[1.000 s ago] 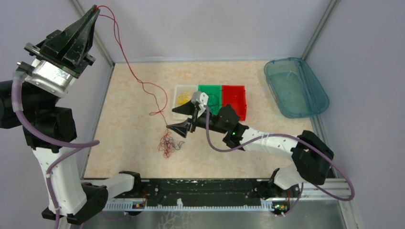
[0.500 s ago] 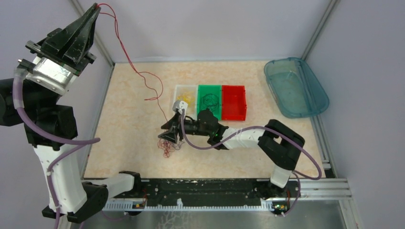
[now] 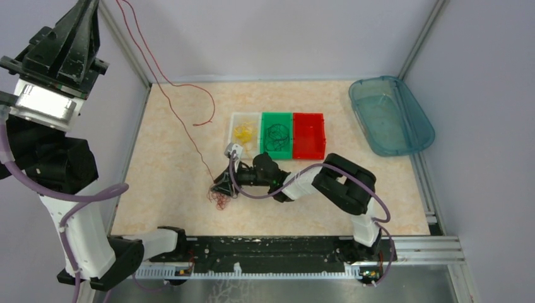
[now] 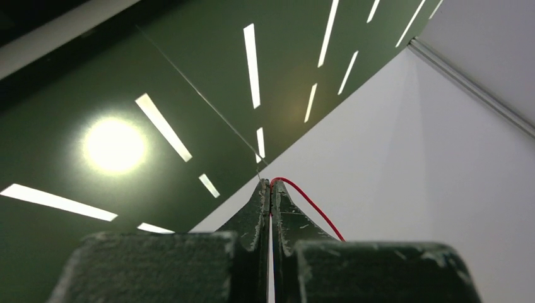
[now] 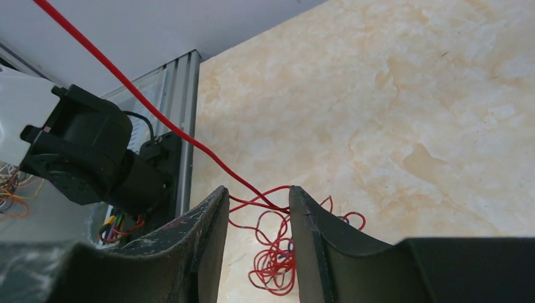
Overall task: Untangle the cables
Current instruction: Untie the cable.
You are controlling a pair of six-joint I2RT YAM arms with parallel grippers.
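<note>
The worktop (image 3: 158,189) carries the red tangle (image 3: 221,199), apparently mid-separation. High up-left of it, the left pincer (image 4: 270,187) is clamped on one red strand (image 3: 180,117). Just above it, the half-open right pincer (image 5: 255,197) straddles that strand, gripping nothing. Next, probably: open wider.

Red wire (image 5: 189,144): plain, thin. Red tangle (image 3: 221,198), hint of a dark strand. Yellow wires (image 3: 243,131) in clear-white bin (image 3: 233,117); dark wires (image 3: 276,134) in green bin (image 3: 276,115); red bin (image 3: 309,144). Tub (image 3: 391,120) see-through teal. Table (image 3: 170,164) beige, marbled, orange veining. Left gripper (image 4: 270,189), right gripper (image 5: 255,196): matt black, pale scuffs. Arm cords (image 3: 38,180) purple.
</note>
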